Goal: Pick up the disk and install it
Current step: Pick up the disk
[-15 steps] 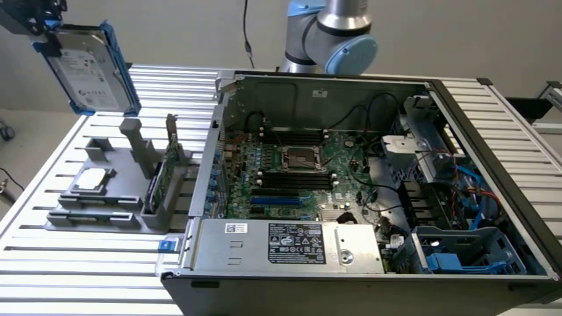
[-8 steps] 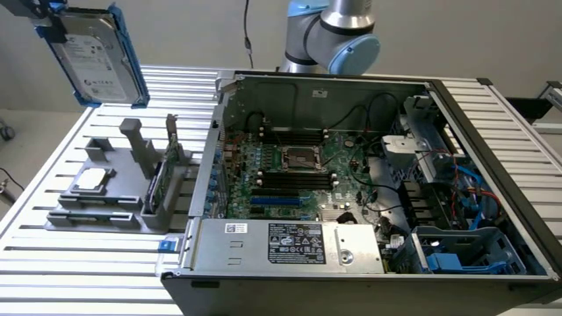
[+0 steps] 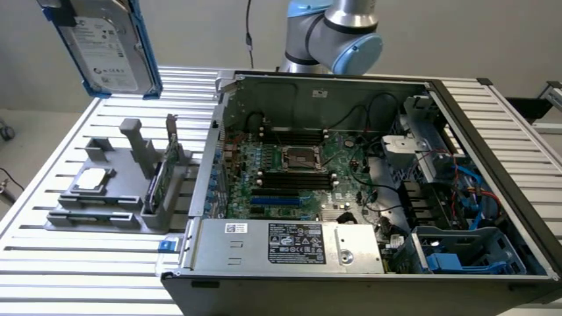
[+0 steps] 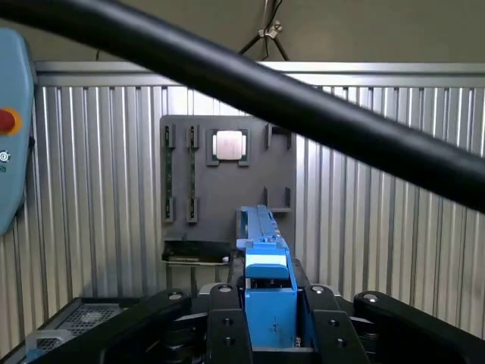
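The disk [image 3: 105, 49], a silver hard drive with a white label in a blue plastic frame, hangs upright high above the slatted table at the exterior view's upper left. My gripper [image 3: 54, 8] grips its upper end at the picture's edge. In the wrist view the disk's blue frame [image 4: 265, 250] sits edge-on between my black fingers [image 4: 227, 334], and my gripper [image 4: 270, 334] is shut on it. Below it lies the grey fixture plate [image 4: 250, 167].
The open computer case [image 3: 491, 138] fills the exterior view's right, with a blue-fitted bay [image 3: 457, 253] at its near right corner. The grey fixture [image 3: 88, 217] holds a small silver chip [image 3: 92, 179] and an upright green card [image 3: 158, 178]. A black cable [image 4: 265, 98] crosses the wrist view.
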`<state>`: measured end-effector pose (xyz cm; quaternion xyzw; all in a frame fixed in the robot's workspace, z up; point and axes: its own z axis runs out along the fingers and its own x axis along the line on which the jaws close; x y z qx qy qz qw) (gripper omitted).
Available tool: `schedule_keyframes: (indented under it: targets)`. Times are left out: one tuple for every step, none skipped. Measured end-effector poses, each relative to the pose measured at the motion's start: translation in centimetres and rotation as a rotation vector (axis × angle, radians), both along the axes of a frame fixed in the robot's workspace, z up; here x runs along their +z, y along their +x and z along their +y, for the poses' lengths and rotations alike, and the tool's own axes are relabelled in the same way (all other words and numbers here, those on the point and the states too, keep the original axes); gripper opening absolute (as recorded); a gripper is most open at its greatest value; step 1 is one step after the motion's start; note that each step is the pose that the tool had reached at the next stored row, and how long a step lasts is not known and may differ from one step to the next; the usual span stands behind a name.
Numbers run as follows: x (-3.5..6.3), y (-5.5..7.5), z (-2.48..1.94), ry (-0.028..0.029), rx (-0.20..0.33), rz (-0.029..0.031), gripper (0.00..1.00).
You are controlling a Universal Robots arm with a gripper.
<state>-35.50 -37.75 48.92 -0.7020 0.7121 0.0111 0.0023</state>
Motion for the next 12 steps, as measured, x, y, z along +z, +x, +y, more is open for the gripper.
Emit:
schedule_keyframes:
  targets:
    - [0.31,0.4,-0.18,0.0,0.0,0.0,0.33]
    - [0.62,0.8,-0.36,0.0,0.0,0.0001,0.33]
    - [0.89,1.3,-0.55,0.0,0.0,0.0,0.33]
    - [1.15,1.7,-0.72,-0.0001,0.0,0.0,0.33]
    - [1.41,2.1,-0.91,0.0,0.0,0.0,0.33]
    - [1.66,2.5,-1.12,-0.0001,0.0,0.0002,0.33]
    - [1.81,2.9,-1.32,-0.0001,0.0,0.0001,0.33]
    - [1.94,3.3,-1.54,0.0,0.0,0.0,0.33]
    - [2.07,3.6,-1.76,0.0,0.0,0.0,0.33]
    - [2.15,4.0,-1.98,0.0,0.0,0.0,0.33]
    - [2.21,4.4,-2.19,0.0001,0.0,-0.0001,0.33]
    - [2.26,4.8,-2.4,0.0001,0.0,-0.0001,0.33]
